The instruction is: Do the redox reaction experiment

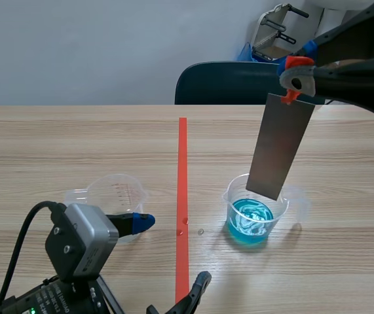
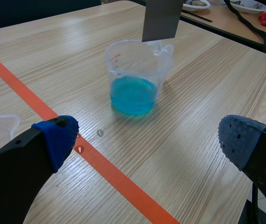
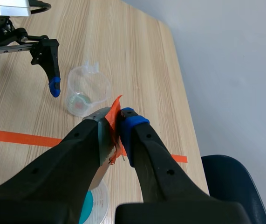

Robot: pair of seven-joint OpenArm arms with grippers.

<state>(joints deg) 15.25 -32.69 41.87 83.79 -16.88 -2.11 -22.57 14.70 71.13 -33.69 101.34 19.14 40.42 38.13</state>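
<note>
The left arm [image 1: 56,297] is black, with a small green light [image 1: 35,311] and faint white lettering, too small to read, low on its body, and a thick black cable [image 1: 21,237] loops up to a silver-grey camera box [image 1: 82,243] with rounded corners and dark screw holes on its face. The left gripper [image 2: 146,140] has two thick, matt black fingers [image 2: 16,172], each tipped with a blue pad [image 2: 239,140] dotted with small pits. The right arm [image 1: 360,72] is likewise black, built of angular links, and the right gripper [image 3: 116,120] has broad, smooth fingers, one showing a blue pad at its tip
</note>
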